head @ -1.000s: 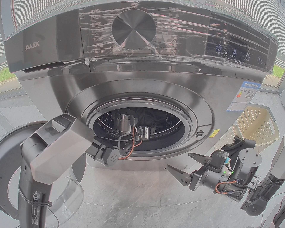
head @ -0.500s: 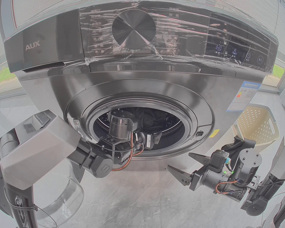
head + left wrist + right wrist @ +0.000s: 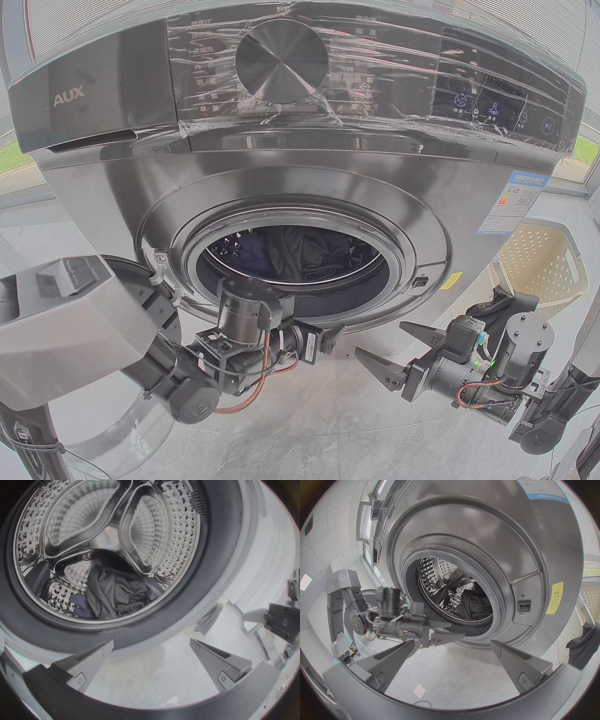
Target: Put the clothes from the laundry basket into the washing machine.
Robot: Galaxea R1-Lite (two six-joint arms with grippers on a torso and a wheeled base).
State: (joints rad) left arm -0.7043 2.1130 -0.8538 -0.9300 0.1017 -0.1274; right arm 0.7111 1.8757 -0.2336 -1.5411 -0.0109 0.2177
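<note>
Clothes [image 3: 294, 253] lie in washer drum [image 3: 175, 527]. Left gripper [image 3: 151, 643] spread, empty, just outside the opening. Right gripper [image 3: 378, 340] spread, empty, near basket [image 3: 544, 262] with a dark garment [image 3: 497, 309].

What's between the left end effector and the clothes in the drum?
Left wrist view: the dark door gasket crosses between the left end effector and clothes.

The washing machine [image 3: 94, 181] was dark silver-grey, the clothes [image 3: 306, 253] inside black and navy, the laundry basket [image 3: 544, 256] cream with cross-shaped holes.
</note>
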